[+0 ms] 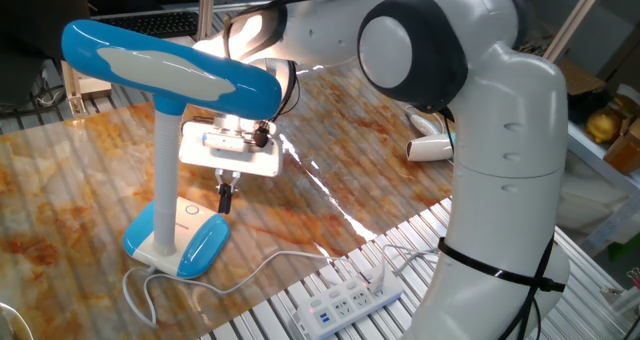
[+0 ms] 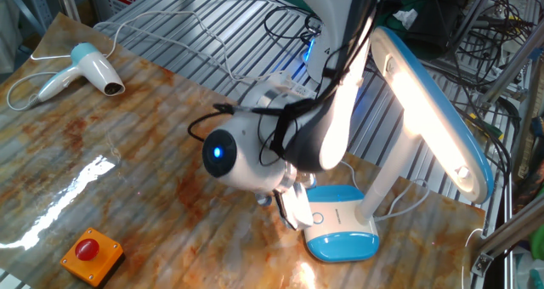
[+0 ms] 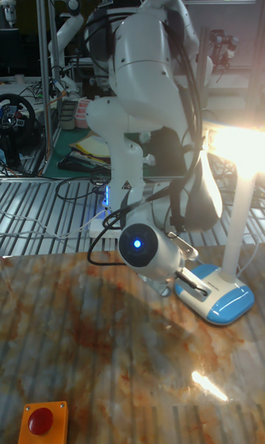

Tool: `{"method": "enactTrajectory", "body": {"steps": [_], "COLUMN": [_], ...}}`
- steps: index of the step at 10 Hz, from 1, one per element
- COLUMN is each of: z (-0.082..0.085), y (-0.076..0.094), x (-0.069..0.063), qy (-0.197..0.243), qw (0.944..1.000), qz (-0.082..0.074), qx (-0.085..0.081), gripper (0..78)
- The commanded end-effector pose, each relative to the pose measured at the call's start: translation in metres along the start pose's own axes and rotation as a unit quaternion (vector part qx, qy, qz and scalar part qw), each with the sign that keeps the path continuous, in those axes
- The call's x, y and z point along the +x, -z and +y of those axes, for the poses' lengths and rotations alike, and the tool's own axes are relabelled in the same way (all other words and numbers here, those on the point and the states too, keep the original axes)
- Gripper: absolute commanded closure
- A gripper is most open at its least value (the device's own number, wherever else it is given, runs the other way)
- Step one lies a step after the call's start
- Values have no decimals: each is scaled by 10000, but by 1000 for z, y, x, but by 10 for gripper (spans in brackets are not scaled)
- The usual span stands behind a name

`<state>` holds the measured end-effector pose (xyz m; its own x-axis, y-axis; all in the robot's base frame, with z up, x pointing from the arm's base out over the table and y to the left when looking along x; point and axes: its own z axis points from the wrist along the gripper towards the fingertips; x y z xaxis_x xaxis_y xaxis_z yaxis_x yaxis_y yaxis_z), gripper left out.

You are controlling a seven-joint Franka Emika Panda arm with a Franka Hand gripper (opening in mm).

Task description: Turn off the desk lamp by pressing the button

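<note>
The desk lamp stands lit at the table's edge, with a long blue head (image 1: 170,65), a pale column (image 1: 165,175) and a blue-white base (image 1: 185,238). Its lit underside glows in the other fixed view (image 2: 433,110). The button (image 2: 318,218) is a small ringed circle on the base's white face (image 2: 340,225). My gripper (image 1: 225,197) hangs under the lamp head, just above the far right corner of the base. Its dark fingertips sit together as one narrow tip, shut on nothing. In the other fixed view the fingertips (image 2: 293,212) are right beside the button; contact cannot be told.
A white-and-blue hair dryer (image 1: 435,148) lies on the far side of the table. A white power strip (image 1: 350,302) and the lamp's cord (image 1: 250,270) lie on the metal slats by the edge. An orange box with a red button (image 2: 89,251) sits near a table corner.
</note>
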<state>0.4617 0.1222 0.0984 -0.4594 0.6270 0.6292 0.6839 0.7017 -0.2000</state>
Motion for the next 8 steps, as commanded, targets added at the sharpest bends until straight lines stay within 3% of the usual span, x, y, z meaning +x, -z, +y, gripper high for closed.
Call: {"method": "enactTrajectory", "body": {"steps": [1,4,8], "z": [5,6,19], "y": [-1,-2,-7], "x": [1,1,4], "qy": [-343,-416,-412], "qw": [9990,9983,9979], "qz": [227,339,361], "qx": [-148,-218,-351], "gripper": [776,776,776]}}
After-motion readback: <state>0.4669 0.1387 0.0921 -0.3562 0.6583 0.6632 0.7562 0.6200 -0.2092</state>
